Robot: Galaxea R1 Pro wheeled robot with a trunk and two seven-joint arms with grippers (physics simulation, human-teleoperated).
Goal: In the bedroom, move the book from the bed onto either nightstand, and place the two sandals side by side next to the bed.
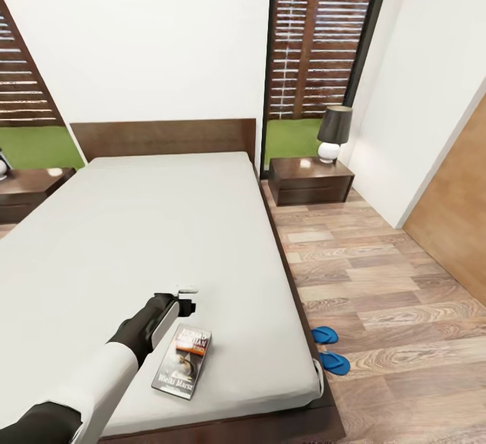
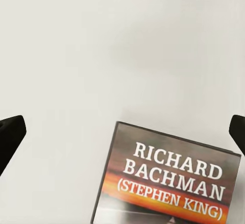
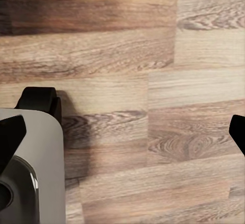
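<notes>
The book (image 1: 183,361) is seen lying flat on the pale mattress of the bed (image 1: 135,228), close to the foot end and not far from the right edge. It is judged to be thin, light and a bit bendy, with a smooth cover that could slide on the sheet. It could best be taken by one long edge, so a finger must be slipped under it or the book pushed to the bed's edge first. The left gripper (image 1: 186,299) is held just above the mattress beside the top of the book, with its jaws spread wide and nothing in them. The right gripper (image 3: 122,132) is pointed at the wood floor (image 3: 153,55), opened wide and empty too. Two blue sandals (image 1: 330,349) are lying on the floor beside the bed. A nightstand (image 1: 310,181) with a lamp (image 1: 333,132) on it is standing by the headboard, well apart from the book. Nothing is seen blocking the way.
</notes>
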